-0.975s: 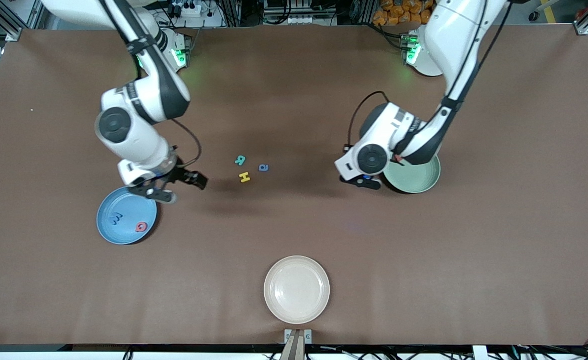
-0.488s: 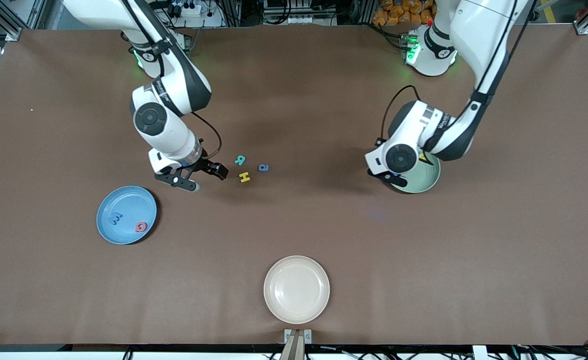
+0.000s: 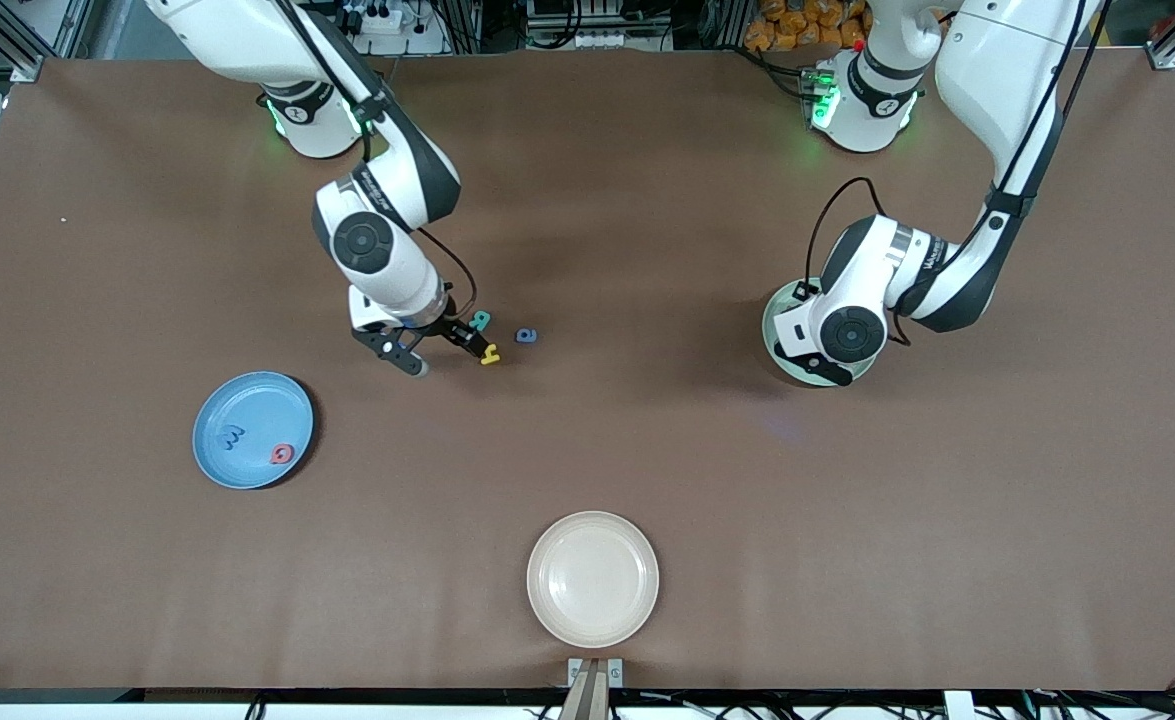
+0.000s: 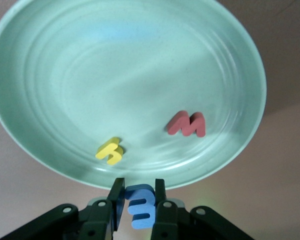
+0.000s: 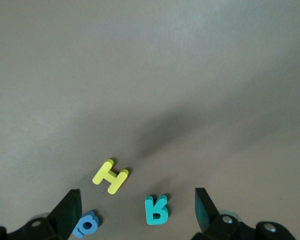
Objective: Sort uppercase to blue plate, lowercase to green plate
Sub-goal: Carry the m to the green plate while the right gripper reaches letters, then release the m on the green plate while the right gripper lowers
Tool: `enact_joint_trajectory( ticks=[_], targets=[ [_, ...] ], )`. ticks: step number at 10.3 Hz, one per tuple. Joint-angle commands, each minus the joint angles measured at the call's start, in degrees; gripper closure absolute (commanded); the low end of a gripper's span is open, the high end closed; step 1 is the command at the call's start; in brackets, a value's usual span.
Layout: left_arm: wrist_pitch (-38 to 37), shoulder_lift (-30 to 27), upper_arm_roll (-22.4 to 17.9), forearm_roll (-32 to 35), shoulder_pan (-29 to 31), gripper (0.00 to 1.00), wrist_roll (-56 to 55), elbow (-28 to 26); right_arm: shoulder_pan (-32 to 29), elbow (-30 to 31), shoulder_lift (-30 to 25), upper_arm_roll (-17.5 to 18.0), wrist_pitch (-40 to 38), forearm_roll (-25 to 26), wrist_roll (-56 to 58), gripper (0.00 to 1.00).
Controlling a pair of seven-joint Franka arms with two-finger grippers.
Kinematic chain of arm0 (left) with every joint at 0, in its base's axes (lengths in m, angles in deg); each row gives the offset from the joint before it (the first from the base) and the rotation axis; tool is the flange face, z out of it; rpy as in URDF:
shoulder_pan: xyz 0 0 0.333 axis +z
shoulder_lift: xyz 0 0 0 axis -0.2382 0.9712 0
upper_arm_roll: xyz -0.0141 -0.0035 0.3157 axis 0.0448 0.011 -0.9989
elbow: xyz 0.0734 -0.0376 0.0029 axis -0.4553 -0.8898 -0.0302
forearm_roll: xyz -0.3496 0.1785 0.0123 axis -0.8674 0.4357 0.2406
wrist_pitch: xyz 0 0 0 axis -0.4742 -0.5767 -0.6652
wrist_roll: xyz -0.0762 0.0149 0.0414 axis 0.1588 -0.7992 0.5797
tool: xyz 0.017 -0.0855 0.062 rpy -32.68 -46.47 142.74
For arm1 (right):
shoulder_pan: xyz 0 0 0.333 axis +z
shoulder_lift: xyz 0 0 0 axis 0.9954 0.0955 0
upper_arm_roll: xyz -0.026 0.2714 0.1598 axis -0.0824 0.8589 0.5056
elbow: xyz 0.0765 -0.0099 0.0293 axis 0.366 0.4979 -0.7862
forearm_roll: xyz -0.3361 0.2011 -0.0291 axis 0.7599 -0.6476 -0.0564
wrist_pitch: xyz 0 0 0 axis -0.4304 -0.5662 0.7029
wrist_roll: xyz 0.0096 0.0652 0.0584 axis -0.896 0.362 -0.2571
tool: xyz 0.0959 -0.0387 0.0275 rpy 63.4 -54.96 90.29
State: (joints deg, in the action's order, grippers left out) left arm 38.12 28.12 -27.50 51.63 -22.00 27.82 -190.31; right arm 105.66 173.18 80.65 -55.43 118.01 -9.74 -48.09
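My left gripper (image 4: 139, 192) is shut on a blue E-like lowercase letter (image 4: 140, 207), just over the rim of the green plate (image 4: 80, 75). A yellow h (image 4: 110, 150) and a small red w (image 4: 186, 124) lie in that plate. My right gripper (image 5: 137, 194) hangs open low over the uppercase teal R (image 5: 156, 209) and yellow H (image 5: 110, 176), with the blue a (image 5: 86, 224) by one finger. The blue plate (image 3: 247, 400) holds a blue W (image 3: 232, 436) and a red Q (image 3: 283, 454). In the front view the left wrist covers most of the green plate (image 3: 769, 330).
A cream-white plate (image 3: 593, 578) sits near the table edge closest to the front camera, mid-table. Bare brown tabletop lies between the three plates and the letter cluster (image 3: 492, 338).
The right arm swung from over the blue plate to the loose letters, still open. The left arm carried the blue letter over the green plate.
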Motion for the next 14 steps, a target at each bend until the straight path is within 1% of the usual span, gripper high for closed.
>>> enact_joint_trajectory(
  ticks=[1, 2, 3, 4, 5, 6, 8, 9, 10, 11, 12, 13, 14],
  targets=[
    [2.0, -0.2, 0.4, 1.3, 0.3, 0.88, 0.5, -0.8, 0.1, 3.1, 1.2, 0.0, 5.2, 0.5, -1.5, 0.00],
    [2.5, -0.1, 0.4, 1.3, 0.3, 0.87, 0.5, -0.8, 0.9, 3.1, 2.1, 0.0, 5.2, 0.6, -1.5, 0.00],
    [3.3, 0.4, 0.3, 1.2, 0.3, 0.84, 0.5, -0.8, 1.9, 3.1, 2.8, 0.0, 5.3, 0.6, -1.6, 0.00],
    [3.6, 0.3, 0.3, 1.2, 0.4, 0.60, 0.5, -0.8, 2.7, 3.3, 3.3, 0.0, 6.2, 0.6, -2.3, 0.00],
    [3.6, 0.2, 0.3, 1.0, 0.4, 0.44, -0.1, -0.8, 3.5, 3.5, 3.9, 0.0, 6.9, 0.6, -3.8, 0.00],
    [3.6, 0.1, 0.3, 0.9, 0.4, 0.37, -0.2, -0.8, 4.4, 3.6, 3.9, 0.0, 6.9, 0.6, -4.9, 0.00],
    [3.5, -0.2, 0.3, 0.7, 0.9, 0.30, -0.3, -0.8, 5.3, 4.4, 3.9, 0.0, 7.1, 0.9, -5.4, 0.00],
    [3.3, -0.5, 0.3, 0.7, 1.0, 0.25, -0.4, -0.7, 5.3, 4.8, 3.9, 0.0, 7.1, 1.2, -5.4, 0.00],
    [3.2, -1.1, 0.4, 0.4, 0.9, 0.17, -0.5, -0.5, 5.3, 5.1, 4.0, 0.0, 7.2, 2.4, -5.4, 0.00],
    [3.0, -1.7, 0.4, -1.2, 0.9, 0.14, -0.5, -0.2, 5.3, 5.1, 4.1, 0.0, 7.2, 2.9, -5.4, 0.00],
    [2.9, -2.3, 0.5, -4.2, 0.8, 0.14, -1.2, 0.2, 5.3, 5.1, 4.3, 0.0, 7.9, 3.0, -5.4, 0.00],
    [2.8, -2.9, 0.8, -5.6, 0.4, 0.14, -4.1, 0.4, 5.3, 5.1, 4.8, 0.0, 8.7, 3.0, -5.4, 0.00],
    [2.8, -2.7, 1.1, -5.8, 0.0, 0.14, -6.6, 1.8, 5.3, 5.1, 5.3, 0.0, 9.4, 3.1, -5.4, 0.00]
  ],
)
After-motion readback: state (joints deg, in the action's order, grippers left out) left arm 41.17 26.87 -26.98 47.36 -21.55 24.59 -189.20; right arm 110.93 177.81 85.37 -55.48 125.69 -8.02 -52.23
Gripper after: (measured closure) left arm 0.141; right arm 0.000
